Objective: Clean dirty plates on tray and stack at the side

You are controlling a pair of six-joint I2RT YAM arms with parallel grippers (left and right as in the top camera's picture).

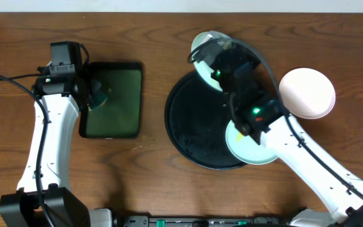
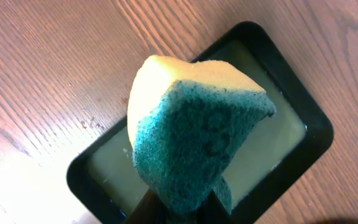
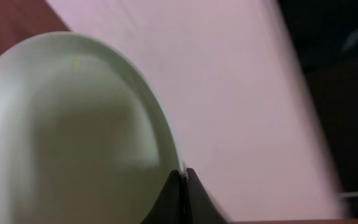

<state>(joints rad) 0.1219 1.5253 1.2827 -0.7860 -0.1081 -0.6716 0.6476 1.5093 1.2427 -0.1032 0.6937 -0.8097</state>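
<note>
- The left end effector (image 2: 179, 210) is closed on a sponge (image 2: 197, 140), yellow on one side and teal on the scrubbing side. It hangs over the small green tray (image 1: 115, 116) toward the left edge of the table.
- The right end effector (image 3: 182, 183) is clamped on the rim of one pale plate (image 3: 73, 124). It holds that plate above the far rim of the round black tray (image 1: 188, 126), toward the far edge of the table.
- The key relation is that the held plate (image 1: 201, 44) lies to the right of the sponge and a little farther back, with a strip of bare table between the two trays. The left arm is the nearer one to close that gap.
- In the right wrist view the plate's hollow face shows one faint yellow speck near its top. I judge this is the face the sponge has to meet, but how it is angled toward the left arm I cannot tell.
- A second plate (image 1: 239, 150) lies on the near-right part of the round tray, partly under the right arm.
- A third plate (image 1: 307, 93) sits on the table just beside the tray's right rim, apparently the start of the stack.
</note>
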